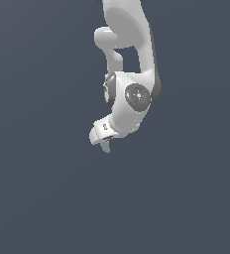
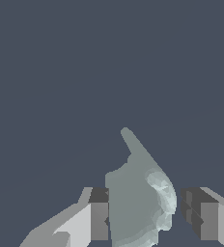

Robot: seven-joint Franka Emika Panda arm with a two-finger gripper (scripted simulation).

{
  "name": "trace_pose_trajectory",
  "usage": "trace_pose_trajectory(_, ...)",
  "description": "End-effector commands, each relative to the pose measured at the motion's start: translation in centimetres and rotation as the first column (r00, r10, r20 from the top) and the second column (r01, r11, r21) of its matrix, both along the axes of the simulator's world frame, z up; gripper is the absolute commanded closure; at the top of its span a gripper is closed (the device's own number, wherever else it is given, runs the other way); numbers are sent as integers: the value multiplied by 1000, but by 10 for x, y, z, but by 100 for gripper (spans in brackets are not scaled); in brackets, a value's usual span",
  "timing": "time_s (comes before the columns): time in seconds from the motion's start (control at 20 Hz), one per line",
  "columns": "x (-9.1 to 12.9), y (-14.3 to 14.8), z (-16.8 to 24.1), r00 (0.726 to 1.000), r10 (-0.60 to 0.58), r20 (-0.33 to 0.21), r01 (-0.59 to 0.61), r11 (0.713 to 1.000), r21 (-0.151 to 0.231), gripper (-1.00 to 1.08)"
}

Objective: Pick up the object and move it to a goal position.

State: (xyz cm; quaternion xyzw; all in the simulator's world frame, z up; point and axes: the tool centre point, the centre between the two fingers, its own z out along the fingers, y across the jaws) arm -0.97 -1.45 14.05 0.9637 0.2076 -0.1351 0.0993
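The object (image 2: 138, 202) is a pale grey-green, irregular lump with a narrow tapering tip. In the wrist view it sits between my two fingers. One dark finger pad (image 2: 99, 217) touches its side. The other pad (image 2: 196, 217) stands very close on the opposite side. My gripper (image 2: 147, 219) is closed in on it. In the exterior view the white arm hangs down at centre, and the gripper (image 1: 102, 141) is tilted toward the exterior view's left. Only a small bit of the object (image 1: 106, 147) pokes out below the fingers.
A plain, dark blue-grey surface fills both views. The arm's white links (image 1: 129, 94) rise to the top of the exterior view.
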Motion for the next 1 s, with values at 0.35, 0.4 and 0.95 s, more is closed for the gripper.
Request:
trace_pose_trajectory(0.35, -1, -9, -11, 952, 233, -199, -256, 962, -100, -20)
trace_pose_trajectory(0.4, -1, -9, -11, 946, 245, -213, -271, 957, -104, -20)
trace_pose_trajectory(0.95, -1, -13, -13, 911, 300, -284, -346, 930, -126, -20)
